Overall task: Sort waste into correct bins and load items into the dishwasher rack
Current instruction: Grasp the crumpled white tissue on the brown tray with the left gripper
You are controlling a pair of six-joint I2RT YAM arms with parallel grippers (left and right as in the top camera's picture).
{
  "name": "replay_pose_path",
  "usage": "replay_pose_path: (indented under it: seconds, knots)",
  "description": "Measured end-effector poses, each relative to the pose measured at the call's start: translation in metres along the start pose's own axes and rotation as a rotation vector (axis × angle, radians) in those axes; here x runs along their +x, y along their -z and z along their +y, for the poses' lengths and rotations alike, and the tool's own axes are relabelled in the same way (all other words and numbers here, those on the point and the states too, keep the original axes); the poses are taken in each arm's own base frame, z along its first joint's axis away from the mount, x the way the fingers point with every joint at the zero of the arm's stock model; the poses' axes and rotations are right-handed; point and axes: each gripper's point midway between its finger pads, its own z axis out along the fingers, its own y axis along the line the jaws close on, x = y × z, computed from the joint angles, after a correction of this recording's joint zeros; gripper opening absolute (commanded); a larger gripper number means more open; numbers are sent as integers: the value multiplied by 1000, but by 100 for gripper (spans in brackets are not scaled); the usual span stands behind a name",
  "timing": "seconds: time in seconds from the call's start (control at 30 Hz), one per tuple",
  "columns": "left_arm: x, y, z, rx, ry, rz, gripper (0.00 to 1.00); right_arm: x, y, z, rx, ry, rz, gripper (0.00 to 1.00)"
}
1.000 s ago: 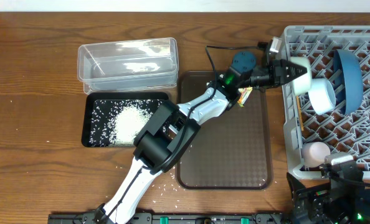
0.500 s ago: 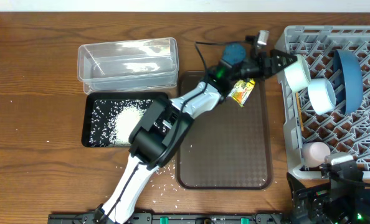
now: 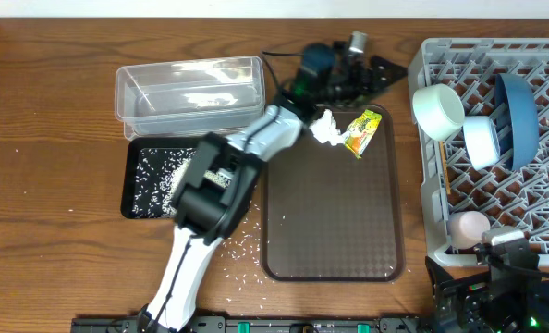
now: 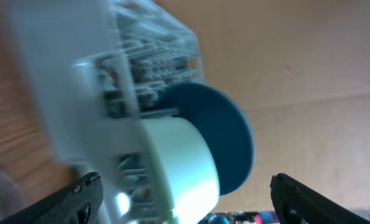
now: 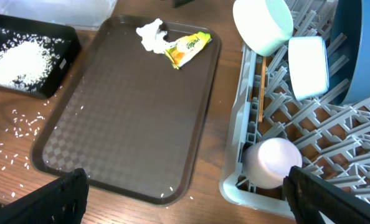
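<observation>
Upper centre of overhead view: my left gripper [image 3: 384, 74], fingers spread wide, just left of dishwasher rack [image 3: 429, 185]. Rack holds blue bowl [image 3: 519, 106], pale green bowl [image 3: 438, 109] nearest my fingers, white-and-light-blue bowl [image 3: 482, 141], pink cup [image 3: 469, 225], chopsticks [image 3: 442, 166]. Brown tray [image 3: 330, 222] carries tissue [image 3: 323, 128] and wrapper [image 3: 362, 131], below-left of gripper. Clear tub [image 3: 189, 92] at upper left; black tray [image 3: 134, 176] beneath it holds rice [image 3: 177, 178]. Right gripper [image 5: 185, 196] at lower right, fingers apart. Stray grains on wooden table [image 3: 53, 92].
</observation>
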Motion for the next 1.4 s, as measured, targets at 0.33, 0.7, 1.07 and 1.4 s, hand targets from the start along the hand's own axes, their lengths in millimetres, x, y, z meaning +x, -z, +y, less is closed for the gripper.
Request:
replay_pose_path:
  seconds: [0.33, 0.7, 1.07, 1.4]
  knots:
    - [18, 103, -39, -468, -171, 33, 89, 0, 0, 0, 1, 0, 1, 99]
    - [60, 132, 86, -1032, -395, 233, 86, 0, 0, 0, 0, 0, 1, 99]
    - [61, 124, 160, -1163, -454, 272, 12, 0, 0, 0, 0, 0, 1, 99]
    - [55, 156, 92, -1201, -496, 238, 6, 0, 0, 0, 0, 0, 1, 99]
